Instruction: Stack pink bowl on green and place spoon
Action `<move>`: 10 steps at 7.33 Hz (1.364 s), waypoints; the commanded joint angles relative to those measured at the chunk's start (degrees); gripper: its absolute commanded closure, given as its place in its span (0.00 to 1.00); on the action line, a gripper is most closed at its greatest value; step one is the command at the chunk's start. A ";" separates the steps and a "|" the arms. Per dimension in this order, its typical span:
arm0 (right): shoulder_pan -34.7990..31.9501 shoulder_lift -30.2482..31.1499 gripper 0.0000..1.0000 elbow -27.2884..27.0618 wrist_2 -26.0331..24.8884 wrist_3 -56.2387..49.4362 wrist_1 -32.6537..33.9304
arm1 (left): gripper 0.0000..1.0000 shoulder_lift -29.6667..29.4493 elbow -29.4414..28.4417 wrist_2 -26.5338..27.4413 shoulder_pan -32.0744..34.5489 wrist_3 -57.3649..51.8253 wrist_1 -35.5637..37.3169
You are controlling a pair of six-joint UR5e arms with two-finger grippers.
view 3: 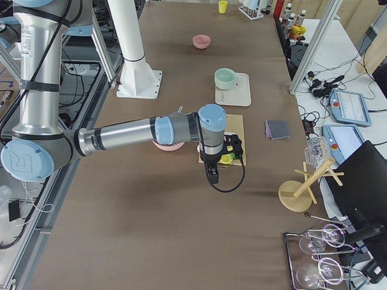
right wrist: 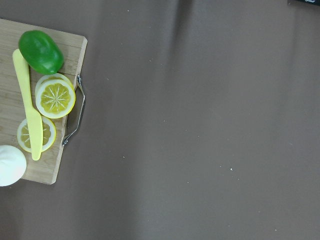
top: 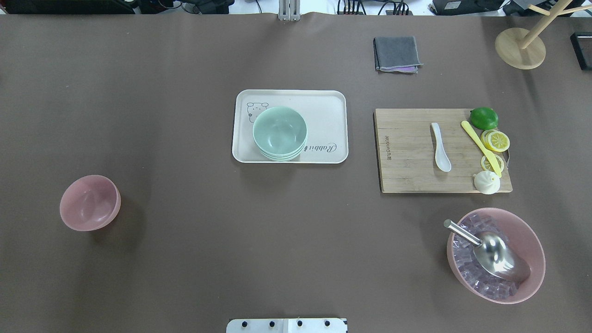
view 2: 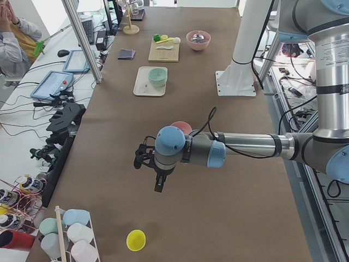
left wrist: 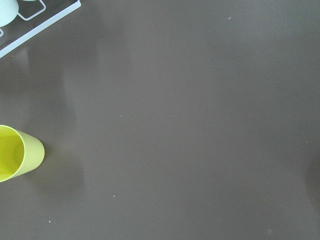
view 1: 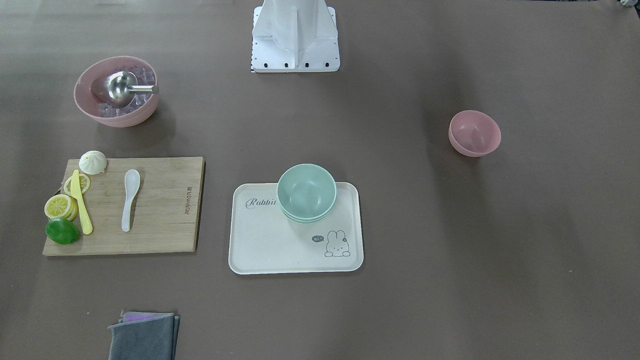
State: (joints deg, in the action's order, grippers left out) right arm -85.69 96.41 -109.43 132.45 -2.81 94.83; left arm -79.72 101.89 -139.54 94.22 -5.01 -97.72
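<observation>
A small pink bowl (view 1: 474, 133) stands alone on the brown table, also in the overhead view (top: 90, 202). A stack of green bowls (view 1: 306, 192) sits on the back part of a cream rabbit tray (view 1: 260, 245), also seen from overhead (top: 280, 132). A white spoon (view 1: 129, 199) lies on a wooden cutting board (view 1: 165, 210). My left gripper (view 2: 158, 184) hangs over bare table, on the side of the pink bowl away from the tray. My right gripper (view 3: 212, 174) hangs by the board's outer edge. I cannot tell whether either is open or shut.
A large pink bowl (top: 496, 254) holds ice cubes and a metal scoop. Lime, lemon slices, a yellow knife (view 1: 81, 202) and a bun sit on the board. A grey cloth (top: 397, 54), a wooden stand (top: 520, 47) and a yellow cup (left wrist: 17, 159) lie further out.
</observation>
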 commanded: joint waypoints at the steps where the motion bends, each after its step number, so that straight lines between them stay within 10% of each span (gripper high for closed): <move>1: 0.00 -0.08 0.00 0.00 0.09 0.09 0.00 | 0.02 -0.09 0.58 0.06 -0.09 0.09 0.16; 10: 0.62 -1.05 0.00 -0.08 1.76 0.09 0.00 | 0.02 0.00 1.20 -6.76 -0.18 -0.70 -0.28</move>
State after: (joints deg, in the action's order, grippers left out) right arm -85.15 95.62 -109.50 134.04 -2.77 94.83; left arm -79.72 102.99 -142.71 94.04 -5.43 -97.91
